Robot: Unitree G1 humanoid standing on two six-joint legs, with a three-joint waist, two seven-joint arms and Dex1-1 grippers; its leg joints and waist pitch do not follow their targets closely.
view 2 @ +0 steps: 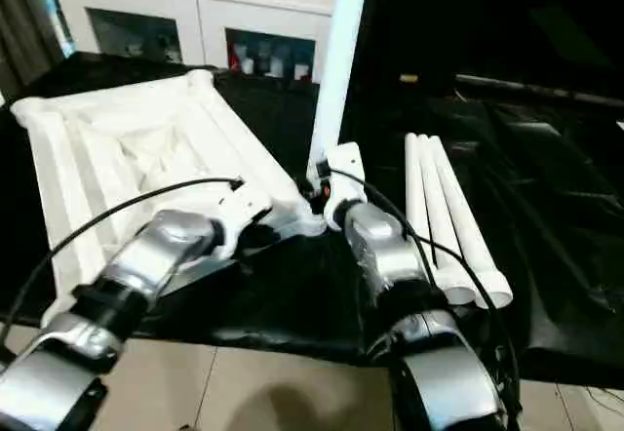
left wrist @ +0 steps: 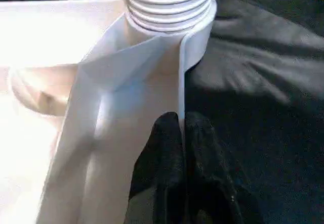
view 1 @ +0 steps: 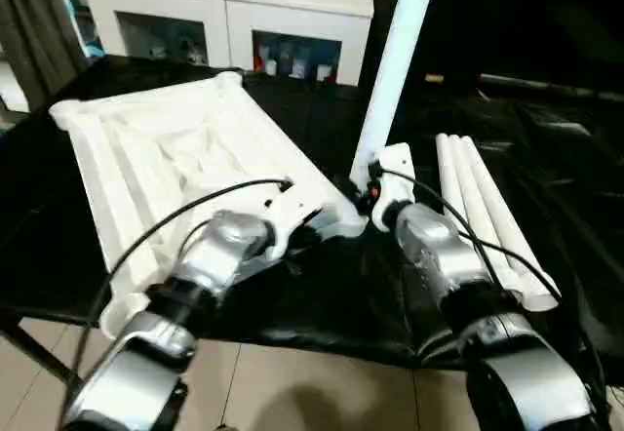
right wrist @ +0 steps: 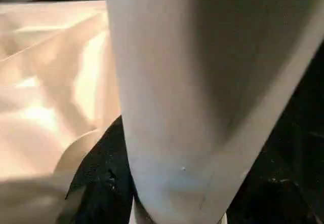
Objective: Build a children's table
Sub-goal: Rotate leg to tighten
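white cabinet (view 1: 229,7) behind tabletop (view 1: 166,158)

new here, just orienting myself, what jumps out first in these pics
A white leg stands upright at the near right corner of the upside-down tabletop, gripped by the right claw. The left claw pinches the tabletop's rim beside that corner. Three spare legs lie together to the right.

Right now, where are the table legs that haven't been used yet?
Three spare legs lie side by side on the black-covered table, on the robot's right, just beyond its right forearm and right of the upright leg.
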